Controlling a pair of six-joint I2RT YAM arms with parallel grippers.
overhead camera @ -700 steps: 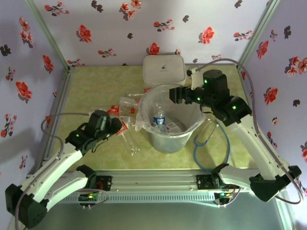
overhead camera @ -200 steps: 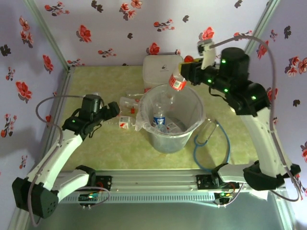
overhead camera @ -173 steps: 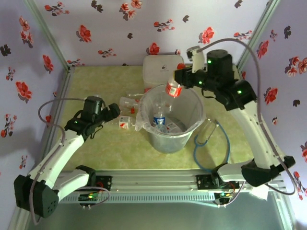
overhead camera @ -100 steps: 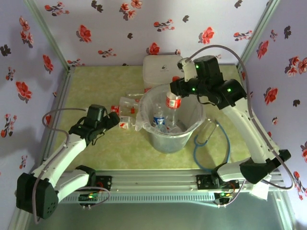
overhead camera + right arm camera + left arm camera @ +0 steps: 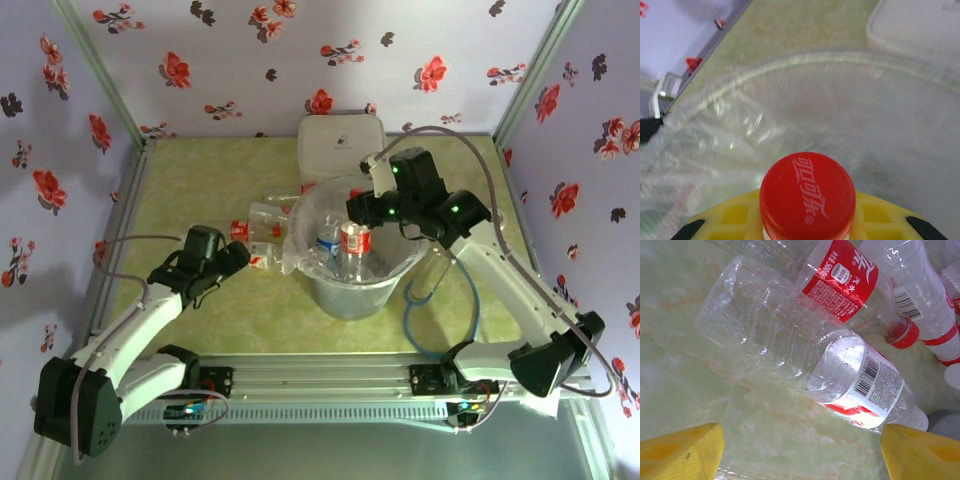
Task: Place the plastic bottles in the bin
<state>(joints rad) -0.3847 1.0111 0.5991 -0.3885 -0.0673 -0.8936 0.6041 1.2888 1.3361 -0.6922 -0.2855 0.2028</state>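
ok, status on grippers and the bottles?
Right gripper shut on red-capped clear plastic bottle, over the round grey translucent bin. Left gripper open above clear bottles lying on table. Nothing seen blocking.

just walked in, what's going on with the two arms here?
The arms are clearing bottles into the bin. The right gripper is shut on the neck of a red-capped bottle, which hangs upright in the bin's mouth and is not yet released. A blue-label bottle is already inside. The left gripper hovers open above the loose bottles lying on the table left of the bin, gripping none.
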